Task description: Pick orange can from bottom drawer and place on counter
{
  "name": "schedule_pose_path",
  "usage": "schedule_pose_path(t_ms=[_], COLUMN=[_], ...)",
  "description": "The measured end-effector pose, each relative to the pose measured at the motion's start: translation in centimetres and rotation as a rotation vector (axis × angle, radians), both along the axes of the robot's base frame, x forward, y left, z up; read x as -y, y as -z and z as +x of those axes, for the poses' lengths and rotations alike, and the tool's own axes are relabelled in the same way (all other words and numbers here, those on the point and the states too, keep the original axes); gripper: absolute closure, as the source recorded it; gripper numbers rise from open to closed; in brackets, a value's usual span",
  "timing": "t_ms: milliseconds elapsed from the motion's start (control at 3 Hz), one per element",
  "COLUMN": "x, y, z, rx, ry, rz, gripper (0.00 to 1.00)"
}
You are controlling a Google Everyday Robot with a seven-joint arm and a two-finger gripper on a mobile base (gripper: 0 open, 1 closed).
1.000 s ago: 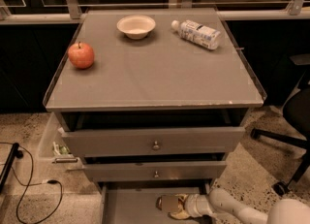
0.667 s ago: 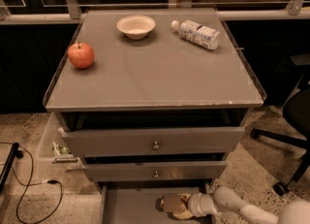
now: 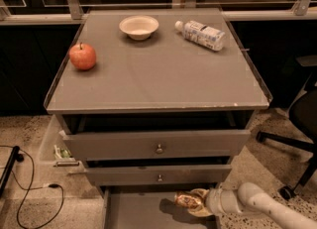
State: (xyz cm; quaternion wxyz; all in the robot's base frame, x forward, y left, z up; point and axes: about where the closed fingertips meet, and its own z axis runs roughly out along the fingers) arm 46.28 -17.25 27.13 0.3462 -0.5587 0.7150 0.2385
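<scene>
The orange can (image 3: 184, 200) lies on its side in my gripper (image 3: 197, 202), held well above the floor of the open bottom drawer (image 3: 131, 214), at the drawer's right side. The gripper's fingers are closed around the can, and my white arm reaches in from the lower right. The grey counter (image 3: 158, 79) is the cabinet top above. The two upper drawers stand slightly pulled out over the can.
On the counter are a red apple (image 3: 82, 56) at the left, a white bowl (image 3: 139, 26) at the back and a white-labelled plastic bottle (image 3: 200, 34) lying at the back right. An office chair base (image 3: 297, 143) stands to the right. Cables (image 3: 29, 193) lie on the floor at the left.
The gripper has raised the can well off the drawer floor, shifting slightly right. Nothing on the counter has moved.
</scene>
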Motion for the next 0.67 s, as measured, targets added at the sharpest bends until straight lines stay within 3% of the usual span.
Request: schedule_pose_path(t_ms=[333, 667], x=[1.9, 2.6], y=[-7.6, -8.7], z=[-1.0, -0.7], rx=[0.075, 0.089], ry=[-0.03, -0.029], rz=[-0.013, -0.028], gripper=[1.0, 1.0])
